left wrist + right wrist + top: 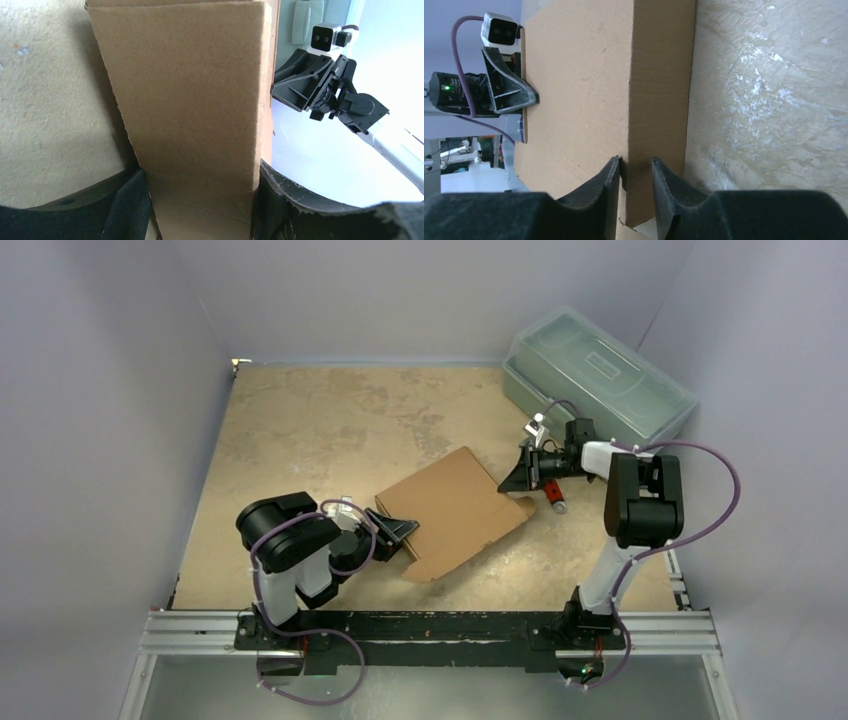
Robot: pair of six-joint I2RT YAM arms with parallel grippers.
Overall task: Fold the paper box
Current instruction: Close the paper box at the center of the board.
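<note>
1. I see the paper box (455, 512) lying mid-surface (320, 430). It is matte brown corrugated card, scored into flat panels.
2. I judge it light and stiff. It should hinge at its creases and dent under hard pinching.
3. My right gripper (518, 478), at the box's 2 o'clock end, is opening at a folded edge.
4. My left gripper (400, 535), at 8 o'clock, straddles a panel. It pinches the card.
5. I'd hold it by the edges, beside the creases.

readable txt: none in any view
brown corrugated cardboard paper box (455, 510): faces plain, no print or stamp seen
translucent grey-green plastic toolbox (598, 375): raised panel on lid, too small to read
white boxy cam housing on right wrist (325, 37): two dark lenses, no legible mark
</note>
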